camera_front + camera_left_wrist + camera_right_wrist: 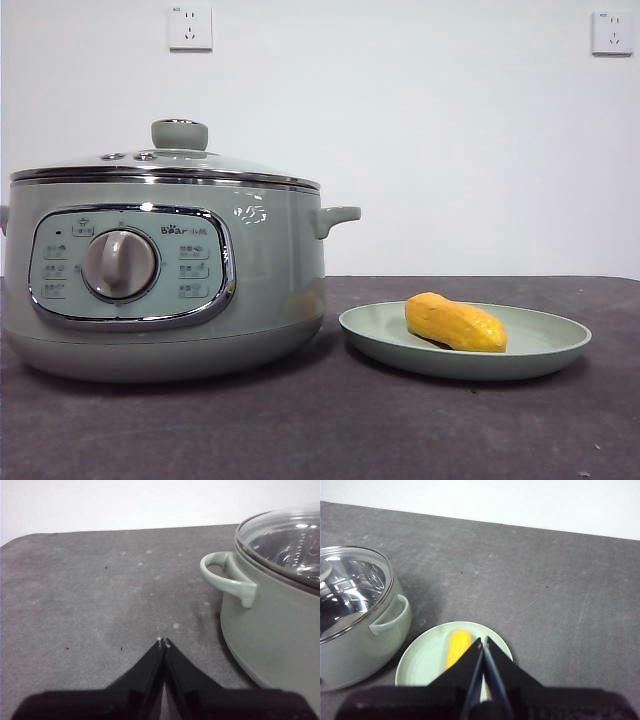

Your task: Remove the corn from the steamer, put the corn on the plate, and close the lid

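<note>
The sage-green steamer [165, 285] stands at the left of the front view with the glass lid [165, 160] resting shut on it. The yellow-orange corn [455, 323] lies on the pale green plate [540, 350] to its right. My left gripper [163, 642] is shut and empty above the bare table beside the steamer's side handle [227, 575]. My right gripper [483, 641] is shut and empty, held high and back on my side of the plate [422, 660]. Neither arm shows in the front view.
The dark grey table [400, 420] runs to a white wall with two sockets [190, 27]. The steamer [355, 625] stands close beside the plate in the right wrist view. Bare table lies on the far side of the steamer [100, 590].
</note>
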